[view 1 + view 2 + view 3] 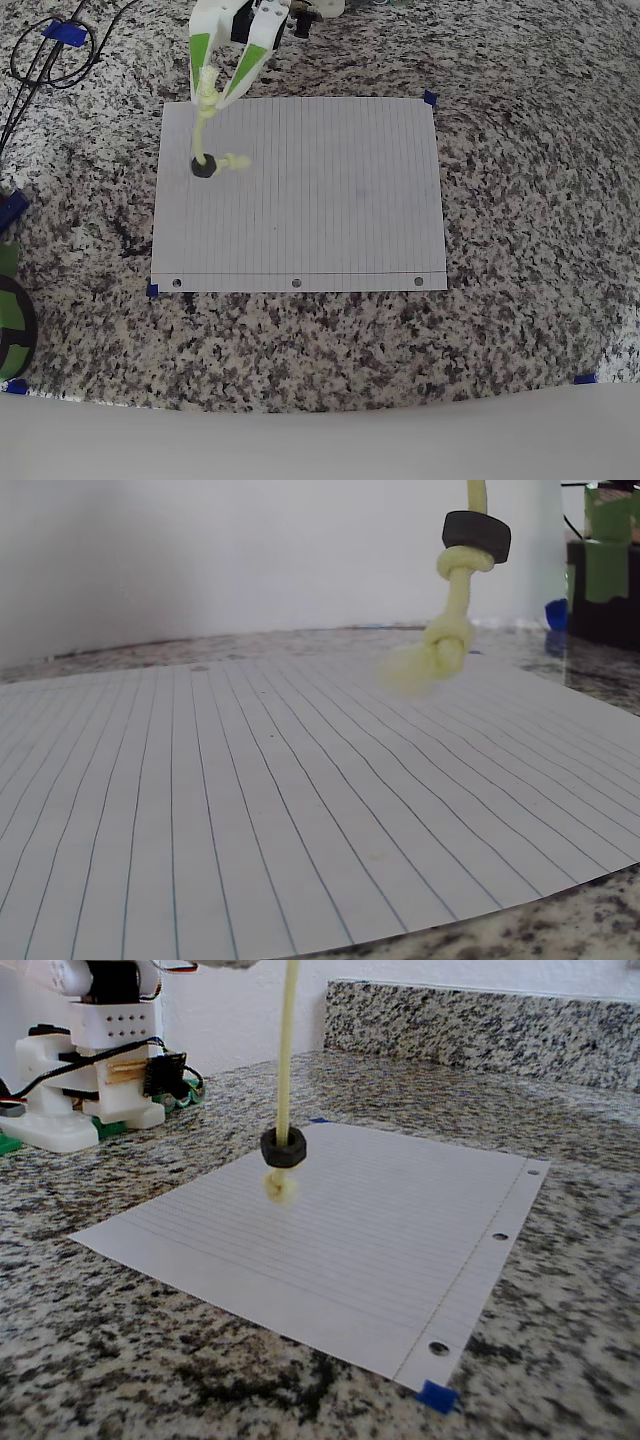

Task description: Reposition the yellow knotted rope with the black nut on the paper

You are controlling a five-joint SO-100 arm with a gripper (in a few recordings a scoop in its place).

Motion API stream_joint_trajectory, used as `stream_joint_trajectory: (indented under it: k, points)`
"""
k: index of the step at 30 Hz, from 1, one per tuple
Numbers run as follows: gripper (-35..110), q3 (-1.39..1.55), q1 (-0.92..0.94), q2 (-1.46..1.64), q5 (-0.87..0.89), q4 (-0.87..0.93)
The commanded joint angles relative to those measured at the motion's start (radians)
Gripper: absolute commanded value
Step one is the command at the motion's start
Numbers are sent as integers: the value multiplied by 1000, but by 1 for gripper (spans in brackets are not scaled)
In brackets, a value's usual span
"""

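Observation:
In the overhead view my white and green gripper (pixel 212 92) is shut on the upper end of the yellow knotted rope (pixel 203 125), over the far left corner of the paper (pixel 330 200). The rope (pixel 286 1050) hangs straight down. The black nut (pixel 284 1147) rests on the upper knot, and the lower one dangles close above the paper (pixel 380 1230); whether it touches is unclear. In the wrist view the nut (pixel 477 535) hangs at the upper right, and the blurred knotted end (pixel 438 652) swings over the lined paper (pixel 250 810).
The paper lies on a speckled granite counter (pixel 520 330) with blue tape marks (pixel 430 98) at corners. Black cables (pixel 50 55) lie at the far left, and a green and black object (pixel 10 320) sits at the left edge. The arm's white base (pixel 85 1060) stands behind the paper, and a granite backsplash (pixel 480 1025) lies beyond.

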Motion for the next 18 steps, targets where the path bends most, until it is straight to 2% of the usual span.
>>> stream_joint_trajectory:
  k: [1,9,18]
  points:
    - [0,-2,14,12,221,9]
    - [0,-52,170,-115,439,-12]
    - [0,-313,393,-440,439,-11]
